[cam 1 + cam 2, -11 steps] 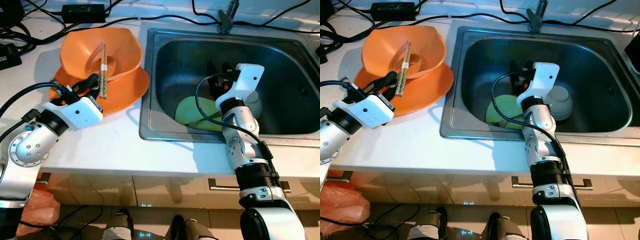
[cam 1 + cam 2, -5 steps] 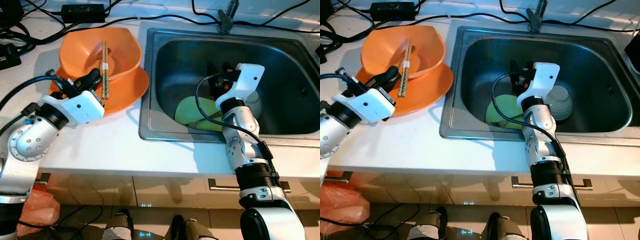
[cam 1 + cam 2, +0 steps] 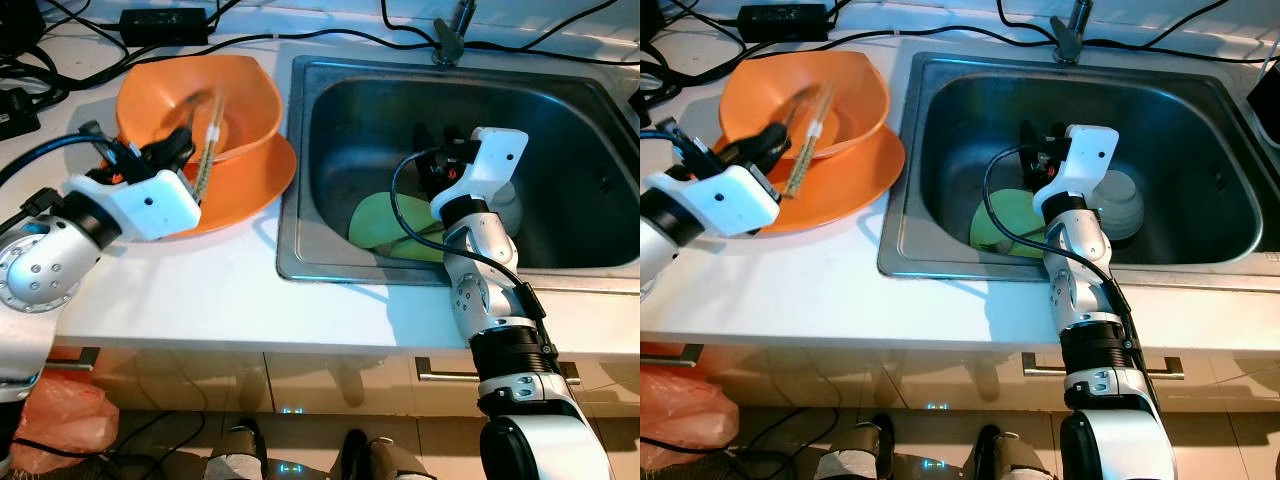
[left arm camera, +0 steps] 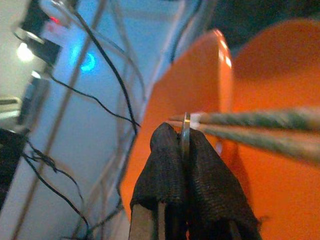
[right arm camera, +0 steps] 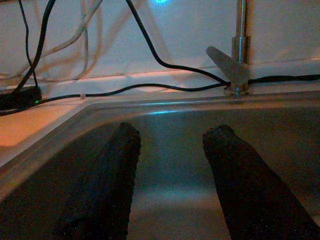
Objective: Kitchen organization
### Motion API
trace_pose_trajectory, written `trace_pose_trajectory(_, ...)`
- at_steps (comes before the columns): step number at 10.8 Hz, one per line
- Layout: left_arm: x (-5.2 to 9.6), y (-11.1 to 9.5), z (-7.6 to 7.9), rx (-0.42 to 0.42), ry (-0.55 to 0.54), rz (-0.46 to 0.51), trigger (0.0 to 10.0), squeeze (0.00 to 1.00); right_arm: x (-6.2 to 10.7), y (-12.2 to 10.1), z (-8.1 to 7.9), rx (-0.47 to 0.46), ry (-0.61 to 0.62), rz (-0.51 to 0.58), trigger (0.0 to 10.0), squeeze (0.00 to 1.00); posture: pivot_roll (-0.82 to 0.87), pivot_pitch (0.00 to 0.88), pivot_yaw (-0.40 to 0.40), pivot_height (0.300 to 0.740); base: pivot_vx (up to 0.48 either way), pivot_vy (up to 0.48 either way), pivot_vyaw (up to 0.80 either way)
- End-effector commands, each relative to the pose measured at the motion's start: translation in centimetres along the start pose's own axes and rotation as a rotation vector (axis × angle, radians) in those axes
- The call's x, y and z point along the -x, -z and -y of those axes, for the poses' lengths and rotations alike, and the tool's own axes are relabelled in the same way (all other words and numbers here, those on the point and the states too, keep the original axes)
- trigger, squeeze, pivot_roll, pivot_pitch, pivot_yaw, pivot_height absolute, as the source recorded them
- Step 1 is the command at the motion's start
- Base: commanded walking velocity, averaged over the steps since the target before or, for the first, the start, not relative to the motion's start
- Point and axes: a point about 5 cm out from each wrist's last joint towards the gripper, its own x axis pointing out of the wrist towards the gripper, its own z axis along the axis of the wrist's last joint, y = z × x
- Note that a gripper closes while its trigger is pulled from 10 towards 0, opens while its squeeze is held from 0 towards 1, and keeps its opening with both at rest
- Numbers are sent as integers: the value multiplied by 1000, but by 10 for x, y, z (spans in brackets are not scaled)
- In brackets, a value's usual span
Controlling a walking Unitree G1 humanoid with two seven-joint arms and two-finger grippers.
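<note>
On the smooth white counter [image 3: 230,290], a glossy orange bowl [image 3: 245,95] with a wavy, folded rim sits on a shallow orange plate [image 3: 255,190] of the same plastic-looking finish, just left of the sink. A pair of slender, mottled tan chopsticks [image 3: 207,150] lies slanted in the bowl. The left end effector [image 3: 172,150] is at the bowl's near-left rim; the wrist view shows its black, cloth-textured fingertips [image 4: 165,165] pressed together on a thin metal piece, apparently the handle of a utensil, with the chopsticks' ends right beside them.

The brushed stainless-steel sink [image 3: 560,120] is a rounded rectangular basin with a metal tap [image 3: 450,35] at its back edge. In the basin lie a flat pale-green plate [image 3: 375,220] and, beside it, a ribbed whitish bowl [image 3: 1122,205] turned upside down. The right end effector [image 5: 170,185] is down inside the basin above the green plate, its two rough black fingers spread apart and gripping nothing.

Black cables [image 3: 330,35] trail along the back of the counter, and a black power brick [image 3: 165,20] lies behind the orange bowl.
</note>
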Motion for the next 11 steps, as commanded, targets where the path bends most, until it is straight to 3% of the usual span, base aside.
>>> trace_pose_trajectory(1, 4, 1, -1, -8, 19, -14, 10000, 0, 1, 3, 3, -6, 9, -19, 10000, 0, 213, 214, -68, 740, 0, 0, 0)
trace_pose_trajectory(3, 7, 7, 0, -39, 39, -57, 10000, 0, 0, 3, 2, -7, 7, -21, 10000, 0, 214, 214, -69, 740, 0, 0, 0)
trace_pose_trajectory(6, 9, 19, -23, -229, -47, -203, 10000, 0, 0, 4, 2, -10, 3, -24, 10000, 0, 216, 210, -72, 740, 0, 0, 0)
trace_pose_trajectory(7, 8, 17, -25, -236, -51, -198, 10000, 0, 0, 4, 1, -10, 1, -24, 10000, 0, 215, 210, -72, 740, 0, 0, 0)
trace_pose_trajectory(8, 6, 12, -27, -227, -67, -175, 10000, 0, 0, 4, 1, -10, 0, -25, 10000, 0, 214, 209, -72, 740, 0, 0, 0)
trace_pose_trajectory(11, -1, -2, -25, -39, -128, -57, 10000, 0, 0, 4, 1, -9, -1, -23, 10000, 0, 210, 205, -69, 740, 0, 0, 0)
